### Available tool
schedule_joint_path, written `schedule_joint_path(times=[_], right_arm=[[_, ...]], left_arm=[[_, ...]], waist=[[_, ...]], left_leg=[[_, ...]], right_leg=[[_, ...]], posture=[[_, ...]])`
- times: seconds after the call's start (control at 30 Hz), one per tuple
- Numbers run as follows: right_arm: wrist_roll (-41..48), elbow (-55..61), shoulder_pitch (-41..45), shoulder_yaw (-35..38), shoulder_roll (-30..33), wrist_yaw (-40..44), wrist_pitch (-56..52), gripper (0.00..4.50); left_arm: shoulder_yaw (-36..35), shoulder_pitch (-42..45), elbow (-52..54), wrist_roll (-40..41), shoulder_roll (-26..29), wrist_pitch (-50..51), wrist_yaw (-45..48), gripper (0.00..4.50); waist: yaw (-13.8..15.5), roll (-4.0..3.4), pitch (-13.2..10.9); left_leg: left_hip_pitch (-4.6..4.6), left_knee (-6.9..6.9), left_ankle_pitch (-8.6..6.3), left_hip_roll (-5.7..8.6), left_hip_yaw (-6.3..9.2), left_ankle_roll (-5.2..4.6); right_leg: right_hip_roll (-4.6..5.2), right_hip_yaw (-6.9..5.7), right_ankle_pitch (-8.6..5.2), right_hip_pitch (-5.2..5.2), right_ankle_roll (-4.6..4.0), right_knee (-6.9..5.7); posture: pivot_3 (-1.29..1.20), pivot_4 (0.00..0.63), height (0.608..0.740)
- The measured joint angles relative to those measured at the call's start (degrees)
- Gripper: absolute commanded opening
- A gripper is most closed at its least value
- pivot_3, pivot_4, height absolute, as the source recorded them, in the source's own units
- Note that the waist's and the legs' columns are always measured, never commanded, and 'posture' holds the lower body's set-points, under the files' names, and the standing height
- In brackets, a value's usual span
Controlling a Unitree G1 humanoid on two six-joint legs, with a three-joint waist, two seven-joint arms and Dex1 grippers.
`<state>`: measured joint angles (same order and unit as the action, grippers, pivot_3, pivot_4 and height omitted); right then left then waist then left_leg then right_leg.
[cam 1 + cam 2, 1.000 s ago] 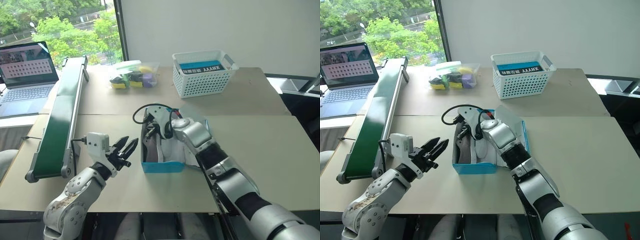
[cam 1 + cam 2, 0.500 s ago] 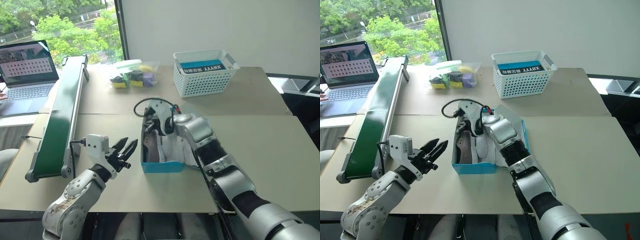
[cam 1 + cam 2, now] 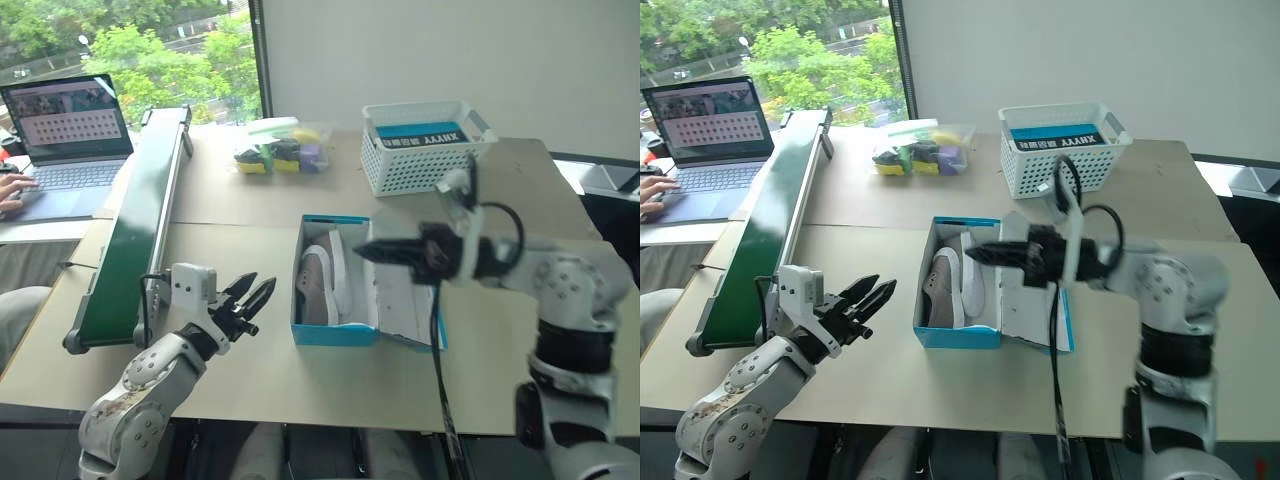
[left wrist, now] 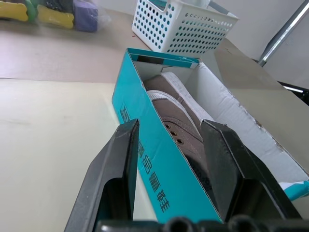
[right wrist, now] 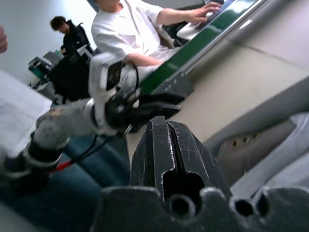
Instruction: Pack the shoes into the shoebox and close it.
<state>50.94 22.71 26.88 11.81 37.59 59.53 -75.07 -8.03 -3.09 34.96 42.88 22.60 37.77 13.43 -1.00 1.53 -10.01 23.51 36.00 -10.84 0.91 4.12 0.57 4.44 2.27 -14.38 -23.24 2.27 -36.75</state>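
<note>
The blue shoebox (image 3: 335, 333) stands open on the table, and its white-lined lid (image 3: 405, 300) lies flat to the right. Both greyish shoes (image 3: 318, 290) rest inside on their sides, whitish soles facing right. My right gripper (image 3: 368, 250) is shut and empty; it hovers over the box's right half and points left. My left gripper (image 3: 255, 300) is open and empty, a short way left of the box. In the left wrist view the fingers (image 4: 120, 169) frame the box's blue wall (image 4: 154, 159). The right wrist view shows the shut fingers (image 5: 169, 145) and a shoe (image 5: 251, 145).
A green conveyor (image 3: 135, 220) runs along the left side. Beyond it stands a laptop (image 3: 70, 135) with a person's hand (image 3: 12, 190) on it. A clear bag of colourful items (image 3: 285, 150) and a white lattice basket (image 3: 425, 145) sit at the back of the table.
My right gripper has pulled up out of the box and swung back to the right, now pointing left. The camera view has shifted. The left gripper has stayed put.
</note>
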Motion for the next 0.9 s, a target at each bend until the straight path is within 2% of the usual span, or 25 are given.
schedule_joint_path(times=[0.07, 0.13, 0.27, 0.37, 0.5, 0.63, 0.73, 0.9], right_arm=[[-1.79, 7.34, -8.67, -4.87, 8.21, 3.01, 3.59, 0.02], [-6.38, 11.54, -14.21, -12.09, 12.99, 3.30, 7.50, 0.02], [-17.10, 12.06, -19.38, -24.88, 14.90, -2.61, 13.27, 0.02], [-22.68, 8.05, -18.60, -26.81, 10.86, -10.25, 13.72, 0.02], [-30.18, 0.50, -16.93, -26.21, 1.34, -24.31, 13.39, 0.02], [-31.47, 1.45, -20.91, -20.28, -7.11, -33.67, 13.01, 0.02], [-31.67, 1.47, -24.86, -13.13, -16.52, -40.70, 13.88, 0.02], [-30.90, -0.92, -27.51, -3.10, -28.55, -48.79, 18.23, 0.02]], left_arm=[[0.35, 1.02, -0.53, 0.01, 0.05, 0.02, 0.84, 2.13], [0.65, 1.48, -1.04, 0.00, 0.14, 0.07, 1.43, 2.13], [1.36, 2.57, -1.94, -0.01, 0.25, 0.16, 2.48, 2.13], [1.36, 2.78, -2.17, -0.01, 0.49, 0.35, 2.90, 2.13], [1.42, 3.06, -2.24, 0.01, 0.86, 1.37, 3.71, 2.13], [1.43, 4.06, -2.88, 0.03, 1.26, 2.38, 4.58, 2.13], [1.51, 5.13, -3.75, 0.04, 1.64, 2.67, 5.39, 2.13], [1.68, 5.89, -4.60, 0.04, 1.80, 3.76, 6.45, 2.13]], waist=[[-0.22, 0.00, 0.00], [-0.28, 0.02, 0.00], [-0.16, 0.05, -0.01], [0.09, 0.26, -0.01], [0.34, 0.35, -0.02], [0.36, 0.50, 0.07], [0.30, 0.55, 0.12], [0.34, 0.55, 0.14]], left_leg=[[-0.10, -0.01, 0.00, -0.05, -0.07, 0.00], [-0.16, 0.00, 0.00, -0.10, -0.14, 0.01], [-0.14, 0.22, 0.00, -0.11, -0.26, 0.03], [-0.13, 0.26, 0.00, -0.12, -0.24, 0.03], [-0.02, 0.22, 0.00, -0.07, -0.16, 0.03], [-0.08, 0.20, -0.01, -0.06, -0.10, 0.04], [-0.22, 0.21, -0.01, -0.10, -0.12, 0.04], [-0.38, 0.24, -0.01, -0.24, -0.10, 0.04]], right_leg=[[-0.03, 0.05, -0.26, 0.07, 0.37, 0.00], [-0.04, 0.06, -0.31, 0.11, 0.39, 0.04], [-0.02, 0.17, -0.28, 0.11, 0.45, 0.03], [-0.03, 0.15, -0.27, 0.13, 0.46, 0.03], [-0.01, 0.17, -0.11, 0.05, 0.19, 0.01], [-0.01, 0.15, -0.08, 0.14, 0.13, 0.03], [-0.02, 0.17, -0.26, 0.24, 0.45, 0.02], [-0.02, 0.16, -0.25, 0.45, 0.46, 0.06]], posture=[[0.00, 0.150, 0.738], [0.00, 0.150, 0.738], [0.00, 0.150, 0.738], [0.00, 0.150, 0.738], [0.00, 0.150, 0.738], [0.00, 0.150, 0.738], [0.00, 0.150, 0.738], [0.00, 0.150, 0.738]])
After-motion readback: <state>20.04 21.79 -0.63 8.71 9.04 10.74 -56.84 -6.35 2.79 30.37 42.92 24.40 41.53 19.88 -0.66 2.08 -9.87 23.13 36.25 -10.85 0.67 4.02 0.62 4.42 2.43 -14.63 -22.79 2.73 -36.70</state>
